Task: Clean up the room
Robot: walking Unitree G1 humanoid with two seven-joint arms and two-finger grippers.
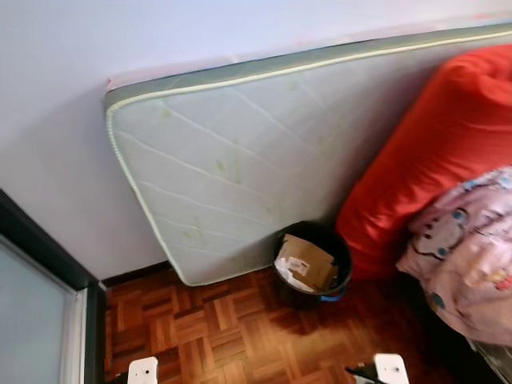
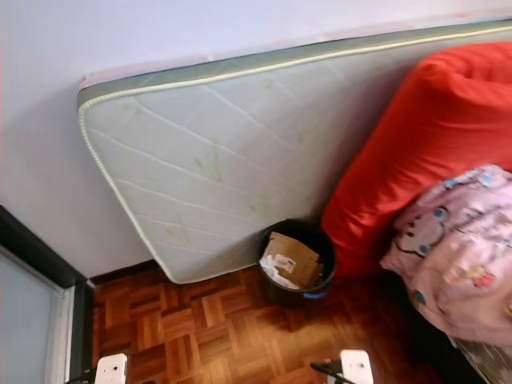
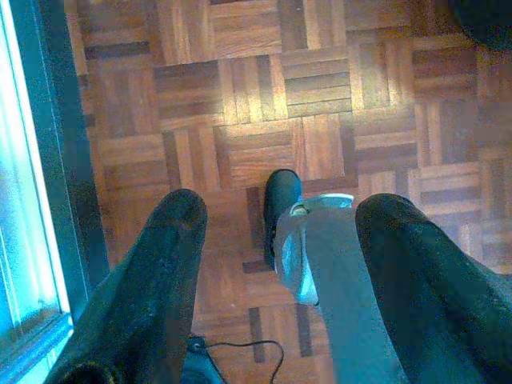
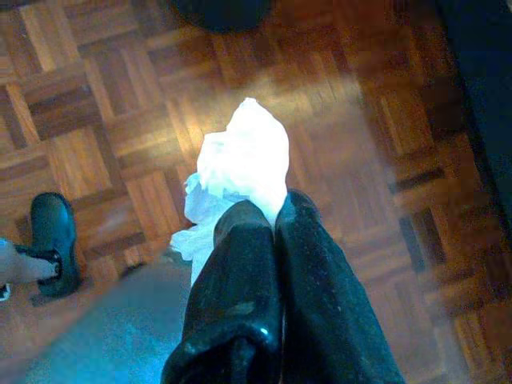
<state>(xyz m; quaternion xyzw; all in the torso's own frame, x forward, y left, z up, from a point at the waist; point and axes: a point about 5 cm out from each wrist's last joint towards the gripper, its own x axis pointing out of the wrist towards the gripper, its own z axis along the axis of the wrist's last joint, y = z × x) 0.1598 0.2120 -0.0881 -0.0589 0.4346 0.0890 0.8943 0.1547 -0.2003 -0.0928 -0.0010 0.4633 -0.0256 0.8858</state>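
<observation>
Right end effector [image 4: 276,214] has its two black fingers pressed together on a crumpled white tissue [image 4: 240,172], which sticks out past the fingertips and hangs above the wooden parquet floor [image 4: 96,120]. Left end effector [image 3: 280,232] holds nothing, its fingers spread wide apart over the same parquet, with a dark glass door frame [image 3: 32,160] along one side and a thin black cable [image 3: 240,348] lying on the floor below it. One of the robot's dark feet [image 3: 282,204] and a silver leg show between those fingers; the foot also appears in the right wrist view [image 4: 52,240]. Taking the black waste bin [image 1: 314,264] as landmark: it stands on the floor against the bottom edge of a pale quilted mattress [image 1: 240,152], which leans tilted on the white wall [image 1: 64,96] behind the bin. Inside the bin sit a piece of brown cardboard [image 1: 306,260] and some white paper. Just to the right of the bin rises a large red cushion [image 1: 440,152], propped against the mattress, and further right of the bin a pink patterned blanket [image 1: 468,248] lies bunched in front of the cushion. Well to the left of the bin the dark door frame with frosted glass [image 1: 32,312] meets the wall. Two white parts of the robot [image 1: 144,370] show at the lower edge, nearer than the bin.
</observation>
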